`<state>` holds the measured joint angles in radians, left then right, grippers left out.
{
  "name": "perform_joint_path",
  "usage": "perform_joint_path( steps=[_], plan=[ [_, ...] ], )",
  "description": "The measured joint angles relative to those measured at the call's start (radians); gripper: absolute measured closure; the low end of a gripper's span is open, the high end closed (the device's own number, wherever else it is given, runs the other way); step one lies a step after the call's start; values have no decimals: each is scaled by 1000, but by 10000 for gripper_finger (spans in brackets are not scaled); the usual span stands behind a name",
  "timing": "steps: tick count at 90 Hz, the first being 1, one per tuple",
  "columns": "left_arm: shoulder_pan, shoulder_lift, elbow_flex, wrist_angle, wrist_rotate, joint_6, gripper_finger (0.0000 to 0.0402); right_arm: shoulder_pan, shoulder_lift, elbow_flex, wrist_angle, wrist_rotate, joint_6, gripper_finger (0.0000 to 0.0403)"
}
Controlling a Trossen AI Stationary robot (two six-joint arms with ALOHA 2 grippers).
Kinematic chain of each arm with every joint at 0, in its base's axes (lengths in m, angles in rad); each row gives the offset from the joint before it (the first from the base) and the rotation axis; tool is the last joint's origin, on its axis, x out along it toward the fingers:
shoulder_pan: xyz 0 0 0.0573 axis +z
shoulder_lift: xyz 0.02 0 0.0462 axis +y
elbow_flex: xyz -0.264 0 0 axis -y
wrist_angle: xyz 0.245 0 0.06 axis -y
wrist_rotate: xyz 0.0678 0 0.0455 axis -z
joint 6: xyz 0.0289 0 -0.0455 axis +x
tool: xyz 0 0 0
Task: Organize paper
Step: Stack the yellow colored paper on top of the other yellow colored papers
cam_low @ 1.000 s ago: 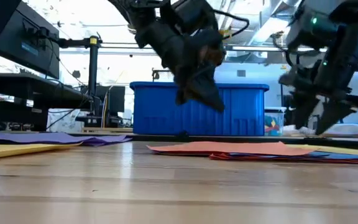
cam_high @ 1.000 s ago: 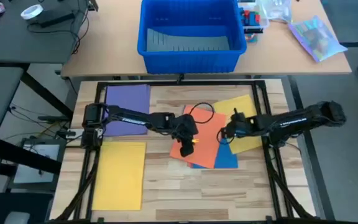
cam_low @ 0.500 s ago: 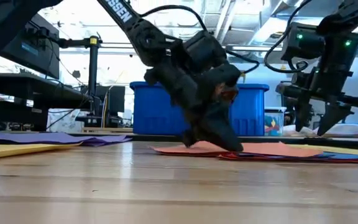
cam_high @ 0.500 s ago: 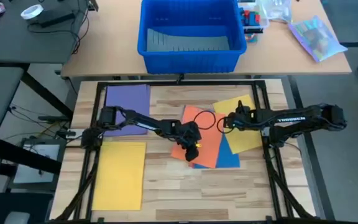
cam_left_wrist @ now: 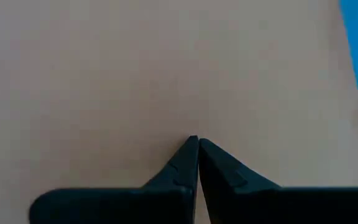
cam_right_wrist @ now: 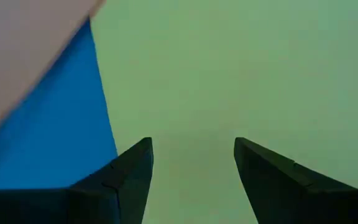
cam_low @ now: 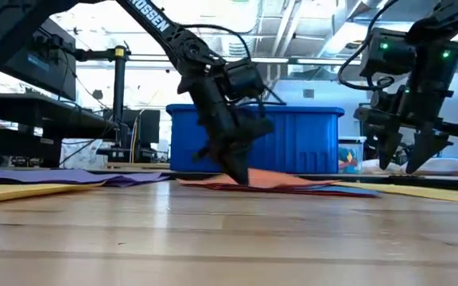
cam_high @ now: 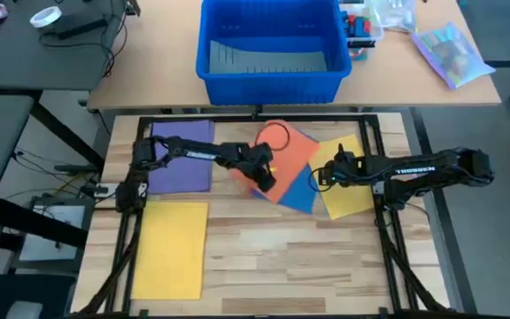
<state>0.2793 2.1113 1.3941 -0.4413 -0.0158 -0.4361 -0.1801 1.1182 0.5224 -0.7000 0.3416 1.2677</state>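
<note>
since half a second ago our left hand has drawn back toward the purple side, and the orange sheet with the blue sheet beneath it has slid and turned with it, up toward the far edge of the surface. we keep that hand's fingers pinched together with the tips pressed down on the orange paper, as the left wrist view shows, so we judge that friction rather than a grip is dragging the pile. in the low view the tips meet the paper's near edge. our right hand hangs with fingers spread just above the yellow sheet at the pile's right, close to the blue sheet's edge, probably placed to pin or collect it next. a purple sheet and a second yellow sheet lie apart on the left, seemingly already sorted. beyond the surface stands the blue bin.
</note>
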Motion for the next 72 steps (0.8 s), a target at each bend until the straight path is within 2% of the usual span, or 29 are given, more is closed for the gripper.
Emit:
perform_joint_path(
  steps=[17, 30, 46, 66, 72],
  plan=[
    [12, -40, -6, -6, -4, 8, 401, 21, 46, 0, 1, -10, -38, 188],
    [8, -111, -10, 8, -8, 0, 401, 75, 127, -1, 22, -92, -36, 188],
    [-2, -206, -6, 30, 3, 2, 401, 202, 202, 4, 85, -155, 37, 188],
    [-31, -287, -5, 36, 7, 0, 401, 398, 204, 51, 136, -233, 182, 188],
    [-47, -296, -4, 37, 8, 0, 401, 446, 204, 64, 210, -232, 223, 188]
  ],
)
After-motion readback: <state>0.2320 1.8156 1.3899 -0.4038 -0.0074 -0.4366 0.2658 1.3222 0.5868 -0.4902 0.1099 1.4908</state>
